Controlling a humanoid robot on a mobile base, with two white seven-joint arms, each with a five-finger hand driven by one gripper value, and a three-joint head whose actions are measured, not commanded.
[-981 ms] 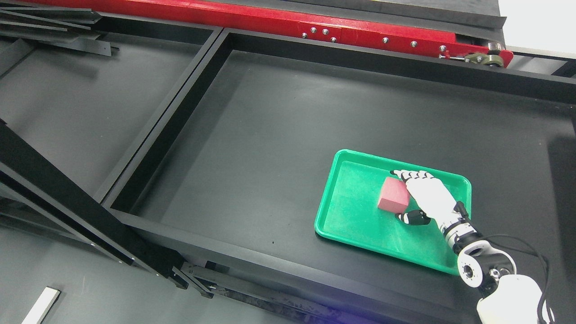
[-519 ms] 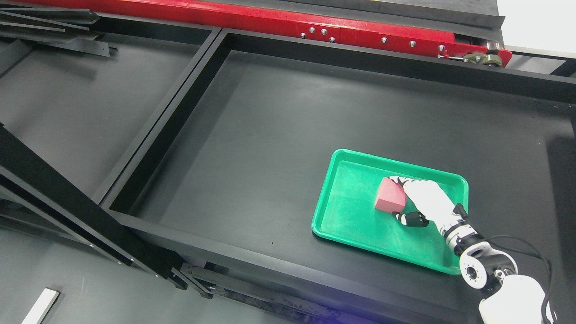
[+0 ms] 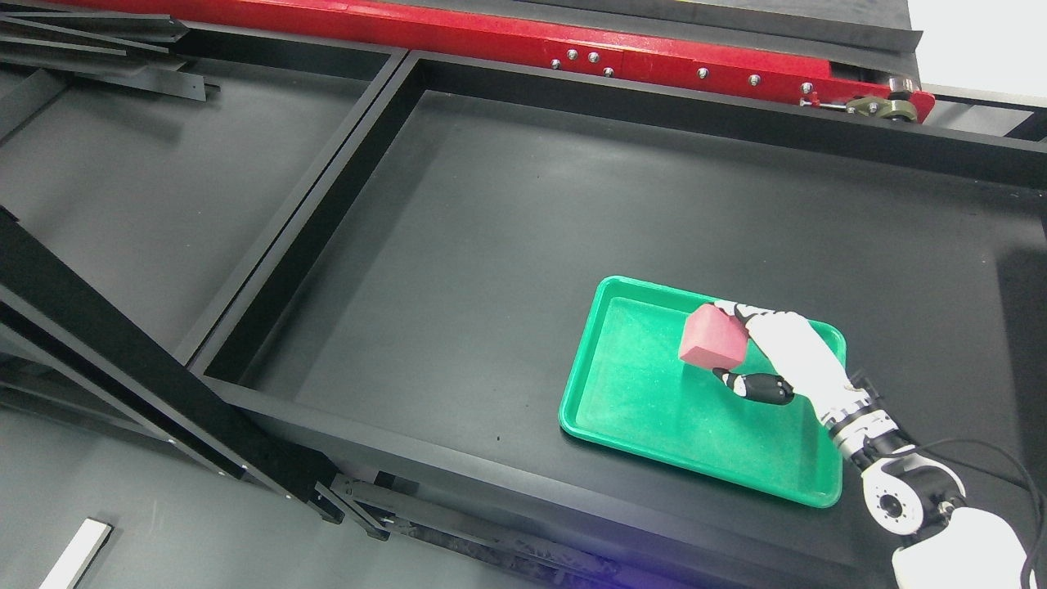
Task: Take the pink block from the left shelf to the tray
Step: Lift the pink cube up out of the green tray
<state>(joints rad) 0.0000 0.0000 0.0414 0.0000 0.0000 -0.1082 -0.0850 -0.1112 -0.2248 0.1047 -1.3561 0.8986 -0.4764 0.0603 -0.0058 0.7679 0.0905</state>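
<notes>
The pink block (image 3: 712,337) is over the green tray (image 3: 638,409), in the tray's upper middle part. It looks tilted and slightly raised off the tray floor. My right hand (image 3: 732,348) reaches in from the lower right. Its white fingers (image 3: 748,315) curl over the block's far top edge, and the black-tipped thumb (image 3: 748,384) sits just under the block's near edge. The hand is shut on the block. The left arm is out of view.
The tray lies at the right front of a large black shelf bay with raised black walls (image 3: 368,164). A second black bay (image 3: 123,180) lies to the left. A red beam (image 3: 572,45) runs along the back. A black diagonal strut (image 3: 123,360) crosses the lower left.
The fingers have closed in on the pink block, and block and hand have shifted slightly up in the picture over the tray. The whole view has also shifted a little.
</notes>
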